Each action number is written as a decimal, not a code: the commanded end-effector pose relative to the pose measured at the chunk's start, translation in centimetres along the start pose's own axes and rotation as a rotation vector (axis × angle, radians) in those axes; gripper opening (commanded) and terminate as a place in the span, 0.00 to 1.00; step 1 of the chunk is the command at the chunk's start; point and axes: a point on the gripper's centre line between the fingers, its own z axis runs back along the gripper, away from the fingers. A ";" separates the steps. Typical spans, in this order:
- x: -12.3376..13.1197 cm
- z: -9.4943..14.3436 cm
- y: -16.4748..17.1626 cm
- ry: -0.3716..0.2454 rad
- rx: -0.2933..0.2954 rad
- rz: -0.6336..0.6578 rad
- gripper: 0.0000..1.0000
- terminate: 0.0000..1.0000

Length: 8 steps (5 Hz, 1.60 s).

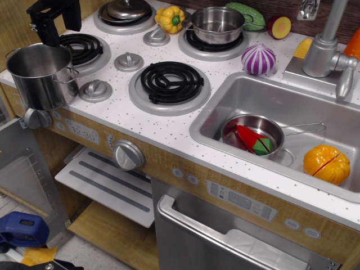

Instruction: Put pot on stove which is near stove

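Observation:
The tall, deep steel pot with small loop side handles is upright at the front left corner of the white speckled stove, just left of the front left burner. Its base overlaps the counter's front edge, and I cannot tell whether it rests there or is lifted. My black gripper is right behind and above the pot's far rim. Its fingers look spread, with the left finger reaching down close to the rim. The front right burner is bare.
A wider, shallow steel pot sits on the back right burner and a lid on the back left one. A yellow pepper lies between them. A purple onion lies near the sink, which holds a saucepan and an orange pumpkin.

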 end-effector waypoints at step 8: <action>0.6 0.2 0.4 0.064 0.044 -0.040 0.00 0.00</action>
